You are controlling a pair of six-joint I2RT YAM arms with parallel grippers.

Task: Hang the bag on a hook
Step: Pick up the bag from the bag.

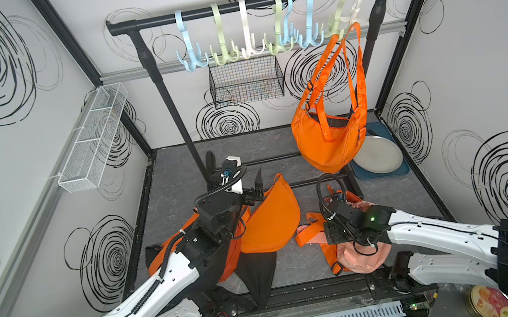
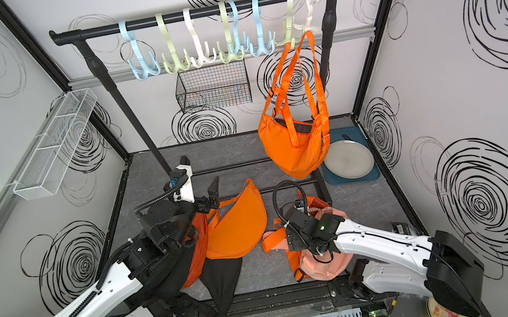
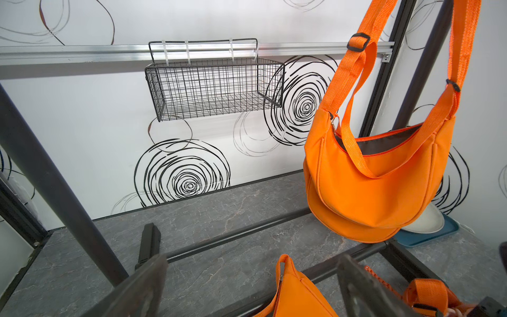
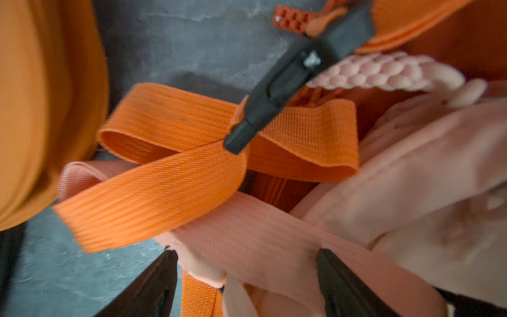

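right wrist view is blurred: right gripper (image 4: 247, 254) fingers cropped by the edge, can't tell if they touch the pink strap (image 4: 274, 241). In both top views the right arm (image 1: 434, 230) hides that gripper. Left gripper (image 3: 252, 259) fingers out of focus, cropped. Hanging bag (image 3: 375, 192): orange strap (image 3: 463, 41) runs out of frame. Black bag (image 1: 259, 278) mostly under left arm (image 1: 149, 290). Tin (image 1: 491, 302) label unreadable

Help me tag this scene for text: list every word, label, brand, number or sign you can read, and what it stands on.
No text here can be read.
Round tin at the near edge, seen in both top views: its lid is printed, but the print is too small and blurred to read, and an arm partly hides it.
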